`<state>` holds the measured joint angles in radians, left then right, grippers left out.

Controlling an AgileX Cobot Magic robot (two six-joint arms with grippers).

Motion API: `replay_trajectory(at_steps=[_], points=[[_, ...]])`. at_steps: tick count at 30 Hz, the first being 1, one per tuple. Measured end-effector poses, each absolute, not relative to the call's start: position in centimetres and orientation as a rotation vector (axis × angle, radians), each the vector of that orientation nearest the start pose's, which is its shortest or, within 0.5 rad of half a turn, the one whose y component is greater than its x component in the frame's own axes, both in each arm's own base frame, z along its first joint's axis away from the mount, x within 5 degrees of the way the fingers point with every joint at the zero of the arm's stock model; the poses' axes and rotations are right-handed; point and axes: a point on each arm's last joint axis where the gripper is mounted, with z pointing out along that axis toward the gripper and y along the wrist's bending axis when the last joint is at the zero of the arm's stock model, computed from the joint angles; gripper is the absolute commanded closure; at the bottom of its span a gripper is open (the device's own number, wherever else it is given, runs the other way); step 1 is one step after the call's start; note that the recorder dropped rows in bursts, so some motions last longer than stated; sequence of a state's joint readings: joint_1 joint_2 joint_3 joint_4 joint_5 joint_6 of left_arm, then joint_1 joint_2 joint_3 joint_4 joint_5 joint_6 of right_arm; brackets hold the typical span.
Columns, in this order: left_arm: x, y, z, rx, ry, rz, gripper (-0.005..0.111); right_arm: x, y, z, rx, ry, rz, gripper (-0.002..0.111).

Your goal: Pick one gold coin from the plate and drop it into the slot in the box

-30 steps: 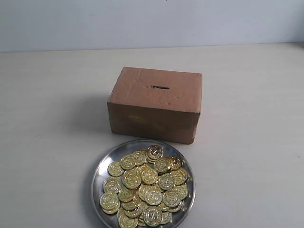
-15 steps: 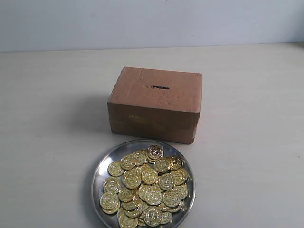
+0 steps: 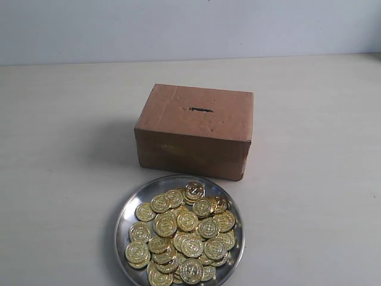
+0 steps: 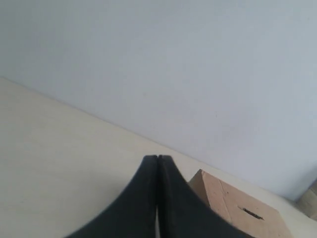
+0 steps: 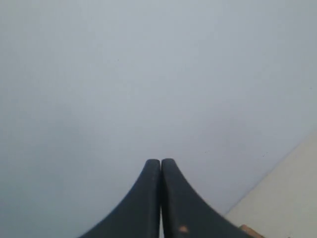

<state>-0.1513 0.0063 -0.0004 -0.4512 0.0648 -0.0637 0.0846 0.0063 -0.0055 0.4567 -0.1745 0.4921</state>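
The left gripper (image 4: 157, 157) and right gripper (image 5: 160, 161) both have their jaws pressed together and empty, and the box (image 3: 196, 128) lies well beyond the left one's tips. Its slot (image 3: 200, 109) is cut in the top face. Just beside the box's near side on the table (image 3: 59, 149) sits the plate (image 3: 123, 215), heaped with gold coins (image 3: 181, 232).

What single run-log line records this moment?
left gripper: jaws shut, empty; right gripper: jaws shut, empty; coins: heaped on plate; box slot: on top; stage: no coin picked
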Motion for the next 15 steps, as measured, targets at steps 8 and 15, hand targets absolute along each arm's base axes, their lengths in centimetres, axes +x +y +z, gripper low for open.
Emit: replay_trajectory(at_steps=[8, 15], points=[[5.4, -1.7, 20.2, -0.220, 1.630, -0.610, 0.107, 3.8, 0.2, 28.6, 0.454, 1.189, 0.759, 0.108], [5.4, -1.8, 20.1, -0.196, 1.642, -0.623, 0.107, 4.9, 1.1, 37.8, 0.076, 1.517, 0.396, 0.108]])
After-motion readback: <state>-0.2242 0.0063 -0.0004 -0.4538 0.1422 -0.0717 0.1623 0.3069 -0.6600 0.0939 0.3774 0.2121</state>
